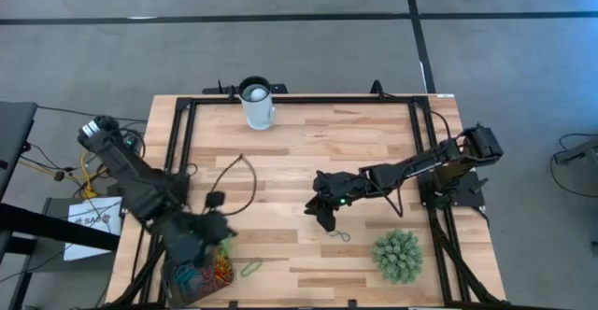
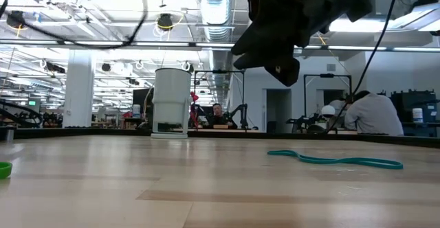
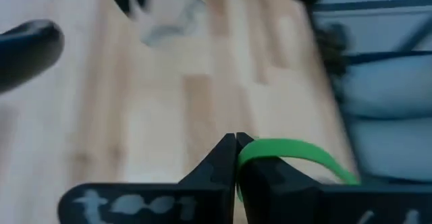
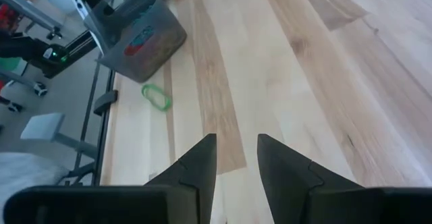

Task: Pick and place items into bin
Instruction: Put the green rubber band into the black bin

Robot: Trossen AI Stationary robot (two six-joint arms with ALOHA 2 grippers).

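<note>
Looking straight down from the high view, we see the left gripper (image 1: 213,228) over the bin (image 1: 198,274) at the near left corner of the desk, with bright bands piled inside it. A green band (image 1: 250,268) lies on the wood just beside the bin. The right gripper (image 1: 324,212) hangs over the middle of the desk, and a teal band (image 1: 340,234) lies just beside it toward the near edge. A white cup (image 1: 256,104) stands at the far edge, and a spiky green ball (image 1: 398,256) sits near the near right corner.

At table height in the low view, we find the teal band (image 2: 335,161) lying flat on the wood, with the right gripper (image 2: 283,32) raised clear above it and the white cup (image 2: 171,103) standing behind.

From the left wrist view, our left gripper (image 3: 235,142) has its fingers pressed together on a green band (image 3: 291,150), which loops out to one side.

From the right wrist view, our right gripper (image 4: 236,150) holds its fingers spread with nothing between them; ahead lie the bin (image 4: 137,34) and the loose green band (image 4: 156,96) beside it.
</note>
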